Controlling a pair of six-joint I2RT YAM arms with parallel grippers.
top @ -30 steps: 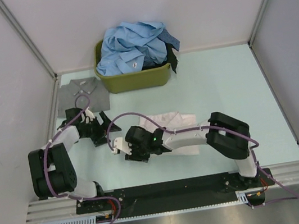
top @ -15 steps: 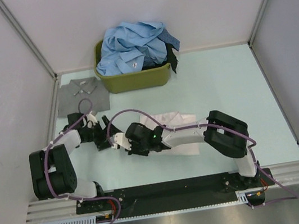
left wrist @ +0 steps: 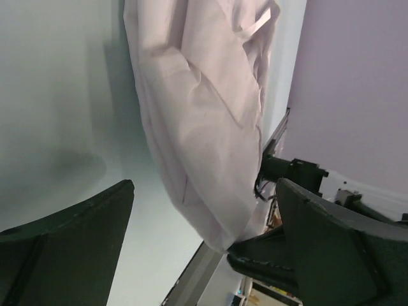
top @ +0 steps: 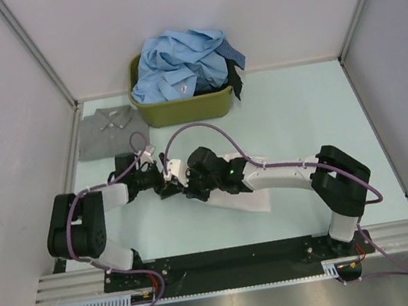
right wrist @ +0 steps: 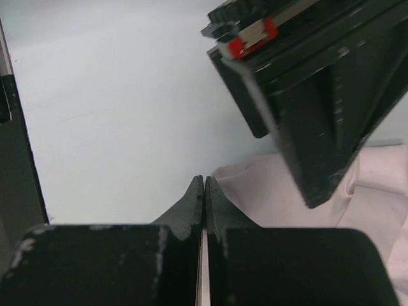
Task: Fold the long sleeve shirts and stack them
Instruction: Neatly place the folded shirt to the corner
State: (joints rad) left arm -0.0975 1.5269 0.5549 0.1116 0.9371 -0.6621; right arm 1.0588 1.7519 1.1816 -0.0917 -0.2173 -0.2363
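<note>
The white long sleeve shirt (top: 248, 196) lies on the table, mostly under my right arm. My right gripper (right wrist: 204, 180) is shut, its tips at the shirt's left corner (right wrist: 255, 185), with a pale sliver of cloth between the jaws. In the left wrist view the white shirt (left wrist: 204, 102) ends in that corner, pinched by the right gripper (left wrist: 255, 252). My left gripper (left wrist: 204, 188) stands wide open around the corner, nothing gripped. From above, the left gripper (top: 156, 182) and the right gripper (top: 174, 184) meet tip to tip. A grey shirt (top: 107, 131) lies folded at the far left.
An olive-green tub (top: 181, 108) at the back holds a heap of light blue shirts (top: 182, 63), with a dark shirt (top: 237, 78) hanging over its right rim. White walls enclose the table on three sides. The left gripper's finger (right wrist: 312, 127) looms close over the right gripper.
My right gripper has shut and moved away from me, the arm stretching out. The left gripper has swung right to meet it. The white shirt's left edge has shifted with it.
</note>
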